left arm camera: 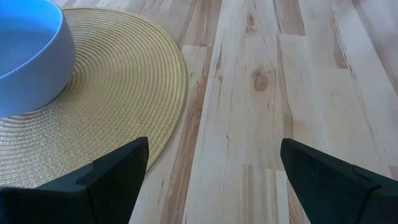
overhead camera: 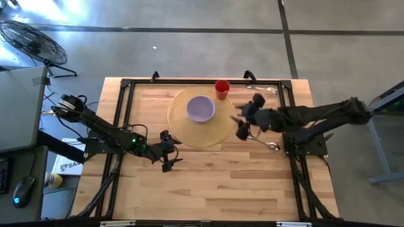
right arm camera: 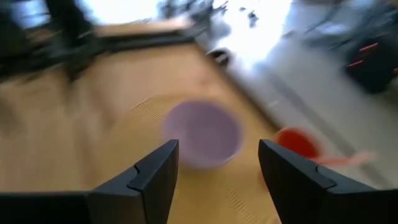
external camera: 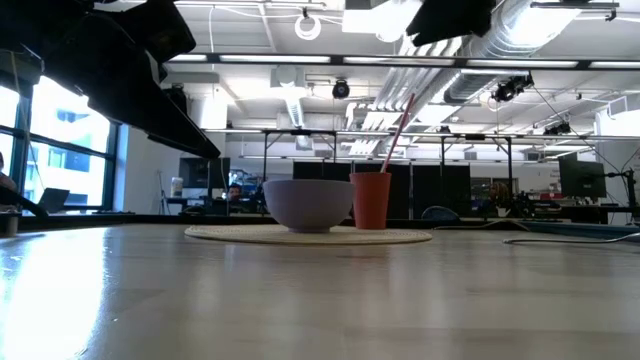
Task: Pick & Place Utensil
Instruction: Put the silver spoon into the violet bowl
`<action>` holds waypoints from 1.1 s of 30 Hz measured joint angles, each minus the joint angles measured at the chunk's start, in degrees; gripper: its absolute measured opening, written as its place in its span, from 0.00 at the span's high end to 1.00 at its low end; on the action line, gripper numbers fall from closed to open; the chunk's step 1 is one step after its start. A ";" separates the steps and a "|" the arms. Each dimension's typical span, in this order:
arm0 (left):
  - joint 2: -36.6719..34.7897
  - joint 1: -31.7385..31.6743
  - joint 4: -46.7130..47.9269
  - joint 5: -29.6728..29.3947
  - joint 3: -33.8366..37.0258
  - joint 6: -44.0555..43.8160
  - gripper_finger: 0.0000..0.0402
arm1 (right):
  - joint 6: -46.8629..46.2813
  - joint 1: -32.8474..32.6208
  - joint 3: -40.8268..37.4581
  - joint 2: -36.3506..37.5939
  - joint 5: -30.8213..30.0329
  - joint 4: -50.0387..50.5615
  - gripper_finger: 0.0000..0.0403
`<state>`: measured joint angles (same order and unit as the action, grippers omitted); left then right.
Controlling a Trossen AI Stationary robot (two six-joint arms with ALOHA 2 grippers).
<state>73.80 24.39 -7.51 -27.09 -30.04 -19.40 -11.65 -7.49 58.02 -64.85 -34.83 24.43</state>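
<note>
Right now my right pincer (overhead camera: 243,121) hangs above the counter (overhead camera: 214,183) with its fingers spread and nothing between them, just off the right edge of the round woven placemat (overhead camera: 189,129). Through its own wrist view the gap between the fingers frames the lavender bowl (right arm camera: 202,134), with the red cup (right arm camera: 297,143) off to one side. A metal spoon (overhead camera: 270,145), the utensil, lies flat on the wood just beside and below this pincer, near the right frame rail. Another piece of cutlery (overhead camera: 268,89) lies by the far right corner, too small to tell what kind. The bowl sits on the mat's far half; the cup stands at its far right rim, a straw (external camera: 395,133) leaning out of it. My left pincer (overhead camera: 169,151) waits spread and empty, close to the mat's near left edge.
</note>
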 joint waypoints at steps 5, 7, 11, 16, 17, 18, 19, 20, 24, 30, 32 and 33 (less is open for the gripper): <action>0.00 0.02 0.00 0.04 0.00 0.00 0.11 | -13.23 -6.39 0.00 -0.15 8.59 12.60 0.46; 0.00 0.00 0.00 0.03 0.00 0.00 0.11 | -19.93 -8.44 0.00 -1.44 10.15 18.61 0.46; 0.00 0.01 0.00 0.04 0.00 0.00 0.11 | -31.84 -11.60 -0.02 -6.02 13.44 30.80 0.47; 0.00 0.01 0.00 0.07 0.00 0.00 0.11 | -40.02 -13.47 -0.02 -12.74 22.10 40.82 0.47; 0.00 0.00 0.00 0.09 0.00 0.00 0.11 | -40.76 -13.64 -0.02 -14.13 23.72 42.18 0.47; 0.00 -0.01 0.00 0.13 0.00 0.00 0.11 | -41.00 -13.72 -0.03 -15.45 25.21 43.62 0.47; 0.00 0.00 0.00 0.15 0.00 0.00 0.11 | -41.06 -13.72 -0.05 -16.69 26.80 44.89 0.47; 0.00 0.01 0.00 0.17 0.00 0.00 0.11 | -41.04 -13.71 -0.07 -17.86 28.36 45.81 0.47; 0.00 0.00 0.00 0.20 0.00 0.00 0.11 | -39.90 -12.87 -0.09 -21.12 31.24 49.45 0.47; 0.00 0.01 -0.07 0.17 0.00 -0.83 0.11 | -37.28 -7.88 -5.10 -21.32 31.52 48.62 0.47; 0.00 0.01 -0.07 0.17 0.00 -0.85 0.11 | -35.63 -5.66 -7.84 -21.32 32.71 47.65 0.47; 0.00 0.02 -0.09 0.17 0.00 -0.85 0.11 | -34.88 -4.55 -9.17 -21.32 32.86 46.95 0.47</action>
<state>73.80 24.40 -7.60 -26.92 -30.04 -20.25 -46.53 -12.05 48.85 -86.17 -1.97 71.38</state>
